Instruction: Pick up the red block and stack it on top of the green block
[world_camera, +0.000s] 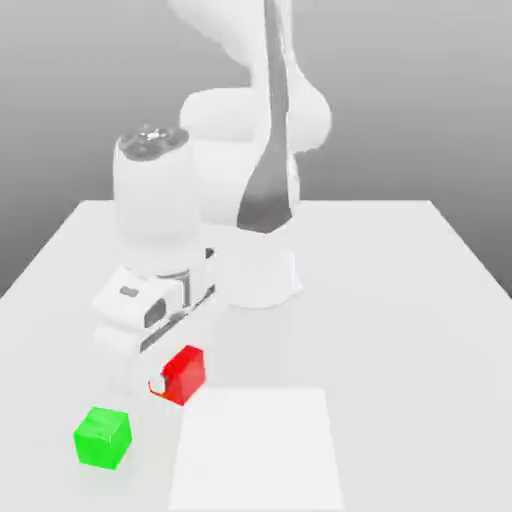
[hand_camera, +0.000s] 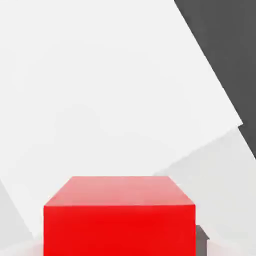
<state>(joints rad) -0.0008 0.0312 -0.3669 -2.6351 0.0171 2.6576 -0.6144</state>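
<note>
Exterior view: gripper (world_camera: 170, 378) was clamped on the red block (world_camera: 186, 372), which sat between its fingers above the tabletop (world_camera: 400, 300). Green block (world_camera: 102, 437) lay on the tabletop, below the gripper toward the exterior view's left, apart from it.
Hand view: red block (hand_camera: 119, 220) close under the gripper.

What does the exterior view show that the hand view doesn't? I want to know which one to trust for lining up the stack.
Exterior view alone: the green block on the table, toward that view's left of the red block, plus the arm and the gripper shut on the red block. Hand view alone: the red block's broad front and top faces, close up. Both share the red block and white table.
</note>
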